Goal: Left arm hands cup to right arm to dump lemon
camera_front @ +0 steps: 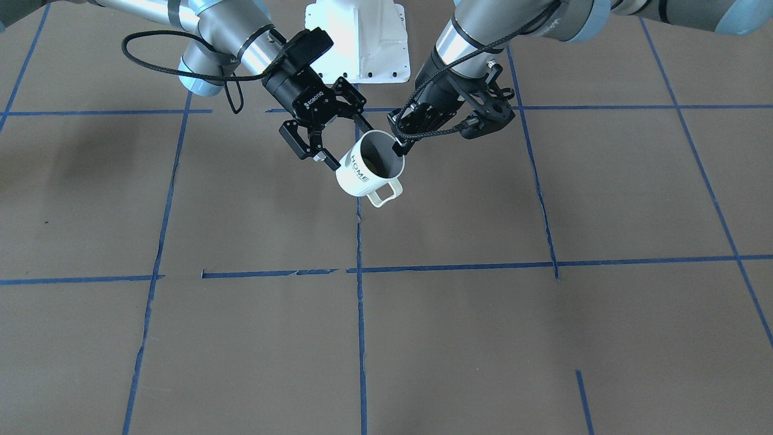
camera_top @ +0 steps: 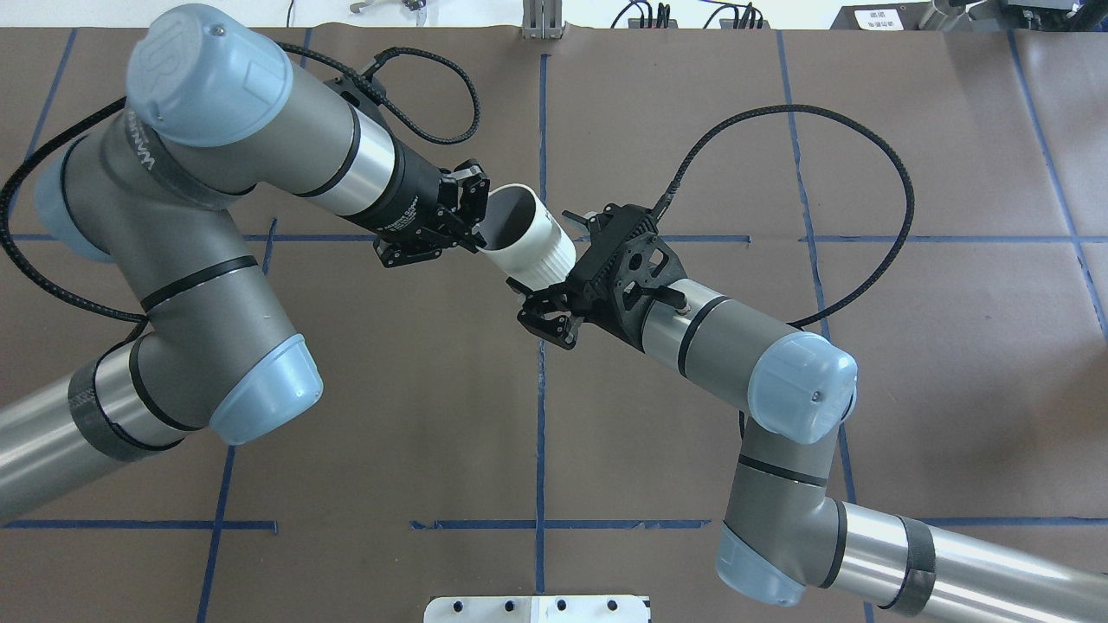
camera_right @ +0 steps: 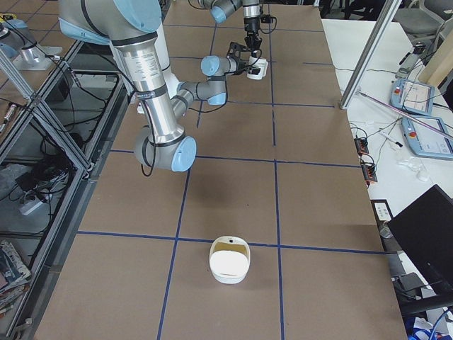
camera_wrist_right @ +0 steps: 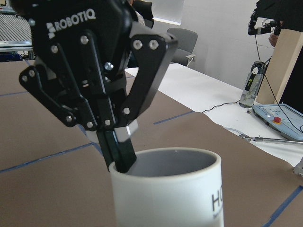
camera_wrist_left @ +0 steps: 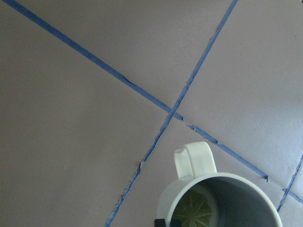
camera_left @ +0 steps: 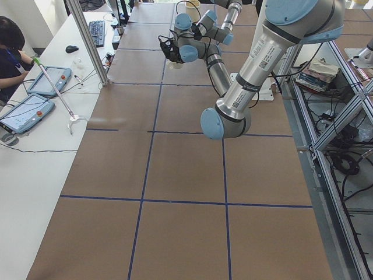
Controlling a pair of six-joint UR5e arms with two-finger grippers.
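Seemingly mid-handover, the cup (camera_front: 361, 176) hung tilted above the table (camera_front: 483, 338), lemon (camera_wrist_left: 193, 212) inside; left gripper (camera_front: 398, 143) pinched its rim, nearly closed, right gripper still wide open at the cup. Next, the left should release as the right closes on it.

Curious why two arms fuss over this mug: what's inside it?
A yellow-green lemon slice lies deep in the cup. Its lower edge is cut off by the frame; from overhead, the wall hides it.
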